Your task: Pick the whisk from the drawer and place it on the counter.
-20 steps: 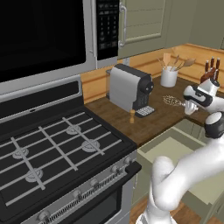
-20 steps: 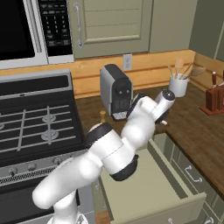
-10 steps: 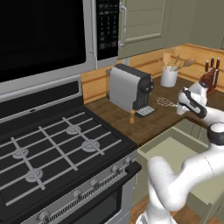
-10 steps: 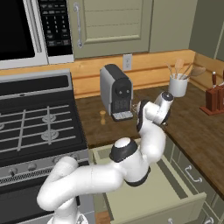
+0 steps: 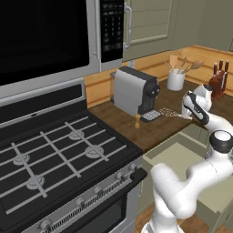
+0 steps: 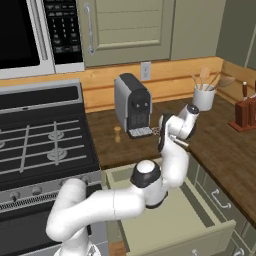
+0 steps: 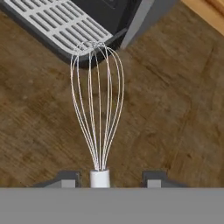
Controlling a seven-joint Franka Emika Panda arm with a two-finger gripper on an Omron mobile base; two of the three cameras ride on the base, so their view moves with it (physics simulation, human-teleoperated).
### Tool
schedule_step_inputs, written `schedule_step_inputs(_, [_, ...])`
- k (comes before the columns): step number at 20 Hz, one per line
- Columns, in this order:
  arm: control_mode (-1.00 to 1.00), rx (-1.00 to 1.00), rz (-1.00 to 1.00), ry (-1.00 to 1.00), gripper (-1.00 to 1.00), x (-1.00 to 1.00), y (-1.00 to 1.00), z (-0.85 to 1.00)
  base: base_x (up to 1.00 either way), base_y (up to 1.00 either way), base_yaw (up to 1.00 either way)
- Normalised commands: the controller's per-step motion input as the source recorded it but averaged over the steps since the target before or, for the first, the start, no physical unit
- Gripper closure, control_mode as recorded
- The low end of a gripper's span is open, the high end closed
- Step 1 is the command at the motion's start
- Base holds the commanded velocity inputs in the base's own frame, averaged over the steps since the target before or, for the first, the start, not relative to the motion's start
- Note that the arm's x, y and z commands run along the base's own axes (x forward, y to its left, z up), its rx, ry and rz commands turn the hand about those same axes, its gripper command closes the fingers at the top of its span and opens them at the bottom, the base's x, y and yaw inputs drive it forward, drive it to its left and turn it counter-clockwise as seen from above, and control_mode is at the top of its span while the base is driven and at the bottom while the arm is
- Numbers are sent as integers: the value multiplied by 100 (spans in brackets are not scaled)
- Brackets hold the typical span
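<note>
Over the counter [image 5: 154, 129], just right of the coffee machine [image 5: 134, 91], my open claw [image 7: 107, 177] is around the whisk [image 7: 97, 103]. Claw state: the handle stub sits between the fingertips, with a gap between it and each one, so the grip is released. Whisk: silver wire loops point away from my hand toward the machine's grated drip tray [image 7: 65, 26], the loop tips overlapping the tray's near edge; whether the wires touch the wood I cannot tell. From the left base view the whisk [image 5: 170, 112] shows as a speckled patch between tray and claw [image 5: 185, 113]. Drawer [image 6: 172, 220]: pulled out below the counter edge, pale bottom bare where visible. Far right: white utensil crock [image 6: 203, 96] with wooden spoons, and a knife block [image 6: 245, 112].
</note>
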Motion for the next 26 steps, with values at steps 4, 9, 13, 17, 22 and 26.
schedule_step_inputs(4, [-100,0,0,-22,-100,-47,0,3,0,0,0])
schedule_step_inputs(9, [-100,0,1,-47,-100,-100,17,18,0,0,0])
schedule_step_inputs(13, [-100,0,2,-26,-100,-100,95,19,0,0,0])
schedule_step_inputs(17, [-100,-2,15,-2,-100,-89,100,32,0,0,0])
schedule_step_inputs(22, [-100,-14,7,1,-100,-64,100,61,0,0,0])
schedule_step_inputs(26, [-100,-42,3,0,-100,-80,100,96,0,0,0])
